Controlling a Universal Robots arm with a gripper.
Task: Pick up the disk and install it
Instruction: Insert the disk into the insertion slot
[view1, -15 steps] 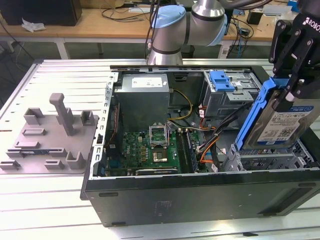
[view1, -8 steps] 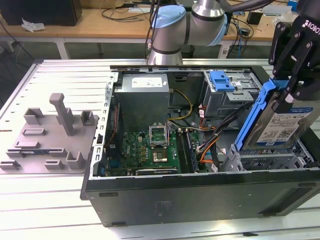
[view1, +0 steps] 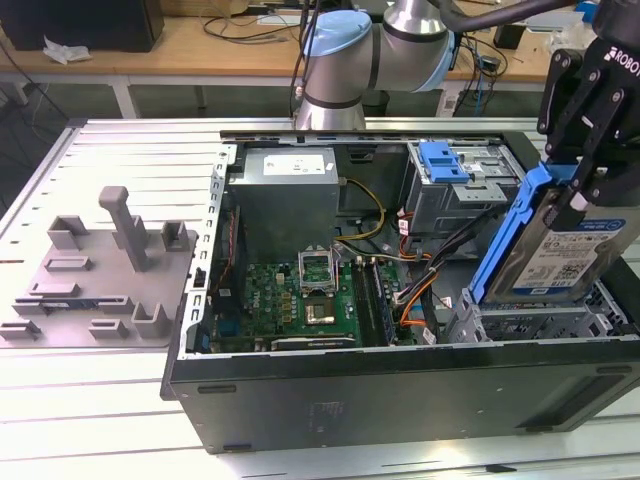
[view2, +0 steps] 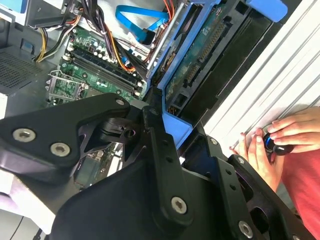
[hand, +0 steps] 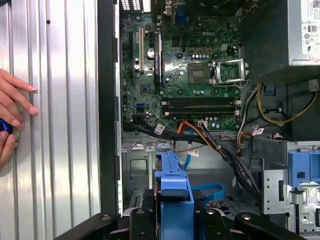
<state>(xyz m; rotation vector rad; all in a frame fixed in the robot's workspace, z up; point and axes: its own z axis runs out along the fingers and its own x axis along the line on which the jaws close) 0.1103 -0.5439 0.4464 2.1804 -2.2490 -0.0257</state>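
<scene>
At three o'clock in the exterior view, your tool (view1: 572, 188) is clenched on the disk (view1: 558, 250), with fingers on either side of the upper end of its blue frame. The disk hangs tilted, label facing the camera. Its lower end is down by the grey metal bay (view1: 540, 322) in the four-o'clock corner of the open computer case (view1: 400, 385); you cannot tell whether it touches the bay. The motherboard (view1: 305, 295) lies at the case's centre. From there, the power supply (view1: 285, 180) is at eleven o'clock and the drive cage (view1: 450, 185) with its blue latch at one o'clock. A grey fixture (view1: 100, 265) sits on the slatted surface (view1: 100, 420) at nine o'clock. In the first wrist view, a person's hand (hand: 12, 106) rests on the surface beside the case.
</scene>
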